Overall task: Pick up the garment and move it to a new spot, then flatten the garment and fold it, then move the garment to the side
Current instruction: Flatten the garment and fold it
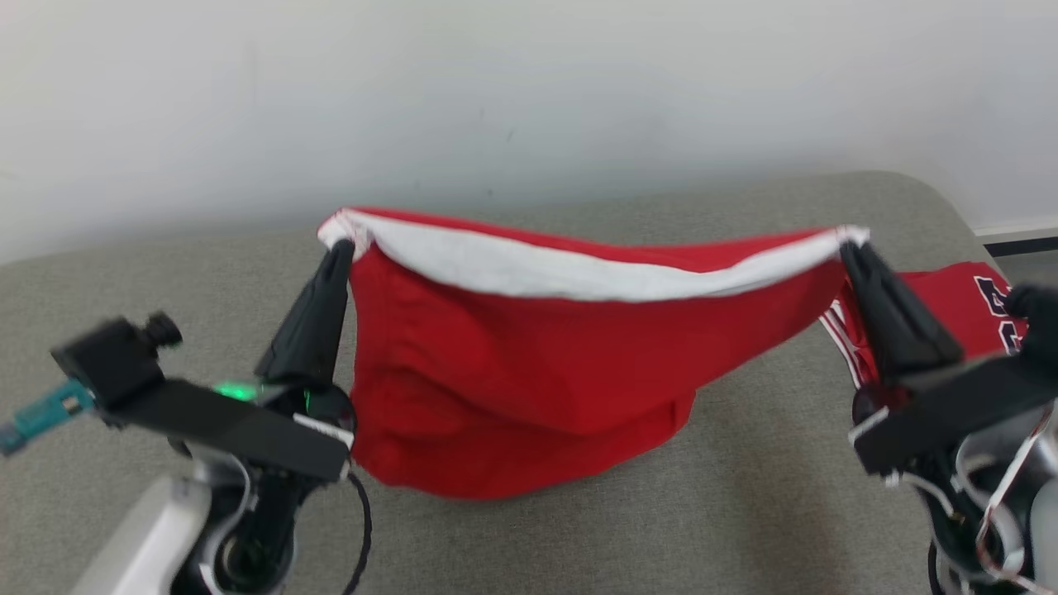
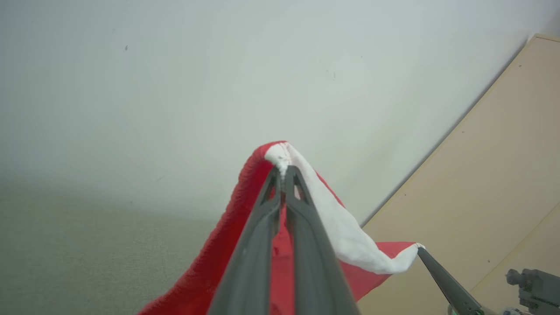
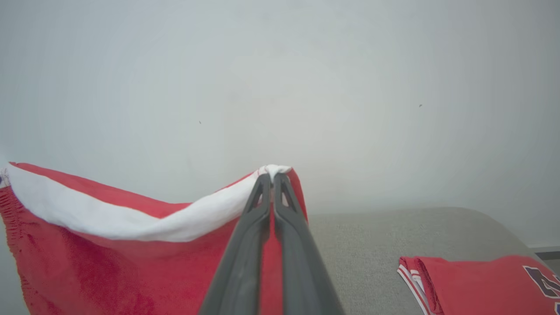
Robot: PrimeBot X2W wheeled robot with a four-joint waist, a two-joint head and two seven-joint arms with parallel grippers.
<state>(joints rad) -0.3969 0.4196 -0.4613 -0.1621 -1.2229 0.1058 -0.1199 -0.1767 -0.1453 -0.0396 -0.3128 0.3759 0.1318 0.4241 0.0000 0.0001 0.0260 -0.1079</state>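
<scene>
Red garment lifted, hanging between left gripper and right gripper, each pinching a top corner. Flattening, folding, setting aside remain.

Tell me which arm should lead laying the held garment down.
Left, probably. The left gripper and right gripper are both shut on the garment, but a folded jersey lies close beside the right one, while bare grey surface spreads on the left's side.
</scene>
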